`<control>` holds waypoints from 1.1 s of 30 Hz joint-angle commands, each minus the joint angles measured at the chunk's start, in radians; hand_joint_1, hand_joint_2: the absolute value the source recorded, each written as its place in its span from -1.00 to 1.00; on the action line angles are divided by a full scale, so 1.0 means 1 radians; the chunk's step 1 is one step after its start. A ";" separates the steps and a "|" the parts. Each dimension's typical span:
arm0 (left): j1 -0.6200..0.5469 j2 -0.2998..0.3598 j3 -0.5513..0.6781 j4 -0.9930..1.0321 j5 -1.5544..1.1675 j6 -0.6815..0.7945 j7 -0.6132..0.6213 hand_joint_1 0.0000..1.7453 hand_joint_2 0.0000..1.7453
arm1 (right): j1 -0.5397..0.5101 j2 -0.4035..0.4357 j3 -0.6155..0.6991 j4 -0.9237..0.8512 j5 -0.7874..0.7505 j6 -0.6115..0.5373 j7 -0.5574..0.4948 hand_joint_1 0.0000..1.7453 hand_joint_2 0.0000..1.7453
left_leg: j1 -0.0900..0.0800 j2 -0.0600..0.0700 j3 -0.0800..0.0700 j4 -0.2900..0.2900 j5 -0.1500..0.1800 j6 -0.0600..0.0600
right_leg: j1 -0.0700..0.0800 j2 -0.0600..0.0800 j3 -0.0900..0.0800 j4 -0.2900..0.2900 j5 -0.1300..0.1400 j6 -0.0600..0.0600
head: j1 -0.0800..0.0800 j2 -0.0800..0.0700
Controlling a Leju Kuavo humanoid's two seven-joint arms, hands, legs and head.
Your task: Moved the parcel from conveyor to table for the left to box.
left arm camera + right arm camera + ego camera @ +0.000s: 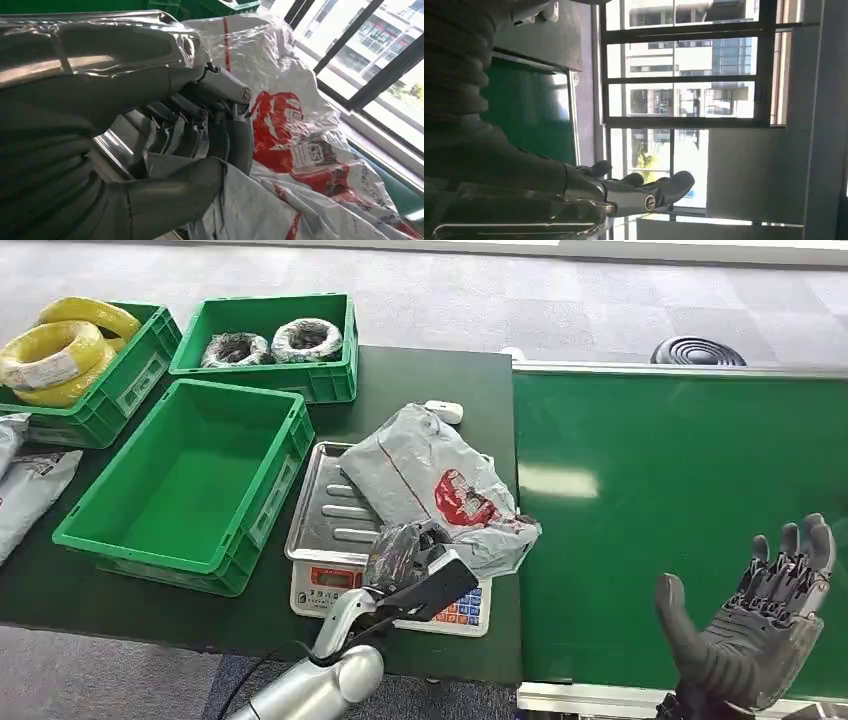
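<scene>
A grey plastic parcel (430,475) with a red print lies crumpled on the steel tray of a weighing scale (322,512) on the dark table. My left hand (405,552) grips the parcel's near edge. In the left wrist view its fingers (220,130) curl into a fold of the parcel (300,150), with the thumb beneath. My right hand (760,625) hovers over the green conveyor belt (680,480) at the near right, holding nothing. Its fingers (644,192) are stretched out and apart in the right wrist view.
An empty green crate (275,495) stands left of the scale. Behind it are a crate of yellow cable coils (60,350) and a crate of black coils (270,340). More grey parcels (25,490) lie at the left edge. A small white object (443,410) sits behind the parcel.
</scene>
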 commanded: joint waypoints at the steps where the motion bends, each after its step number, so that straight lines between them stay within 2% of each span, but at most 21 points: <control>1: -0.011 0.018 0.024 0.047 0.010 -0.005 0.003 1.00 1.00 | -0.019 0.023 -0.007 0.044 0.009 0.008 0.011 -1.00 1.00 | 0.000 0.002 0.001 -0.002 0.001 0.001 | 0.001 0.000 0.001 -0.002 0.002 -0.002 | 0.000 0.000; 5: 0.009 0.024 0.056 -0.002 0.044 0.009 -0.021 1.00 1.00 | -0.012 0.024 -0.013 0.043 0.015 0.006 0.011 -1.00 1.00 | 0.000 0.003 0.002 -0.003 0.002 0.001 | 0.001 0.001 0.001 -0.003 0.002 -0.003 | 0.000 0.000; 7: 0.032 0.054 0.094 -0.124 0.068 0.020 -0.035 1.00 1.00 | 0.002 0.013 -0.020 0.040 0.010 -0.003 0.007 -1.00 1.00 | 0.000 0.003 0.002 -0.003 0.001 0.001 | 0.001 0.001 0.001 -0.003 0.002 -0.002 | 0.000 0.000; 8: 0.073 0.042 0.138 -0.224 0.075 0.036 -0.053 1.00 1.00 | 0.014 0.001 -0.026 0.037 0.006 -0.012 0.004 -1.00 1.00 | 0.000 0.004 0.002 -0.003 0.002 0.001 | 0.001 0.001 0.000 -0.003 0.002 -0.003 | 0.000 0.000; 10: 0.104 0.080 0.187 -0.471 0.023 0.035 -0.009 1.00 1.00 | 0.043 -0.016 -0.040 0.026 -0.015 -0.020 -0.016 -1.00 1.00 | 0.000 0.003 0.000 -0.001 0.000 0.001 | 0.001 0.001 -0.001 -0.001 0.001 -0.002 | 0.000 0.000; 12: 0.087 0.121 0.256 -0.622 -0.014 -0.014 0.030 1.00 1.00 | 0.064 -0.029 -0.047 0.019 -0.030 -0.035 -0.030 -1.00 1.00 | 0.000 0.002 -0.002 0.001 0.000 0.001 | 0.001 0.000 -0.003 0.001 0.000 -0.002 | 0.000 0.000; 15: 0.032 0.171 0.408 -0.743 -0.034 0.007 0.031 1.00 1.00 | 0.093 -0.055 -0.042 0.018 -0.042 -0.053 -0.042 -1.00 1.00 | 0.001 0.003 -0.004 0.001 0.000 0.000 | 0.001 0.001 -0.005 0.002 0.001 -0.002 | 0.000 0.000; 20: -0.058 0.217 0.635 -0.746 -0.012 -0.030 0.029 1.00 1.00 | 0.087 -0.087 -0.005 0.051 -0.051 -0.069 -0.042 -1.00 1.00 | 0.001 0.004 -0.003 0.000 0.001 0.000 | 0.001 0.003 -0.004 0.002 0.001 -0.002 | 0.000 0.000; 22: -0.069 0.227 0.664 -0.732 -0.016 -0.028 0.026 1.00 1.00 | 0.075 -0.092 0.002 0.064 -0.057 -0.070 -0.042 -1.00 1.00 | 0.001 0.005 -0.001 0.000 0.001 0.000 | 0.002 0.003 -0.003 0.001 0.002 -0.002 | 0.000 0.000; 24: -0.099 0.273 0.734 -0.682 -0.014 0.002 0.045 1.00 1.00 | 0.048 -0.094 0.007 0.086 -0.059 -0.066 -0.031 -1.00 1.00 | 0.001 0.006 0.000 -0.002 0.002 0.001 | 0.002 0.004 -0.002 -0.001 0.003 -0.003 | 0.000 0.000; 26: -0.105 0.281 0.746 -0.671 -0.013 0.005 0.049 1.00 1.00 | 0.045 -0.093 0.007 0.088 -0.060 -0.065 -0.029 -1.00 1.00 | 0.001 0.007 0.001 -0.003 0.002 0.001 | 0.001 0.004 -0.002 -0.001 0.003 -0.003 | 0.000 0.000; 28: -0.129 0.319 0.834 -0.599 -0.025 0.012 0.072 1.00 1.00 | 0.030 -0.085 0.008 0.093 -0.054 -0.061 -0.012 -1.00 1.00 | 0.001 0.004 0.001 -0.001 0.001 0.000 | 0.001 0.002 0.000 0.001 0.001 -0.002 | 0.001 0.000; 30: -0.137 0.361 0.920 -0.520 -0.007 0.002 0.065 1.00 1.00 | 0.018 -0.080 0.009 0.096 -0.047 -0.054 0.006 -1.00 1.00 | 0.001 0.007 0.002 -0.002 0.001 0.000 | 0.001 0.005 -0.001 0.000 0.002 -0.003 | 0.000 0.000; 33: -0.129 0.375 0.982 -0.460 0.007 -0.014 0.032 1.00 1.00 | 0.011 -0.073 0.007 0.100 -0.036 -0.049 0.019 -1.00 1.00 | 0.000 0.006 0.003 -0.003 0.002 0.000 | 0.001 0.004 0.000 0.000 0.001 -0.003 | 0.000 0.000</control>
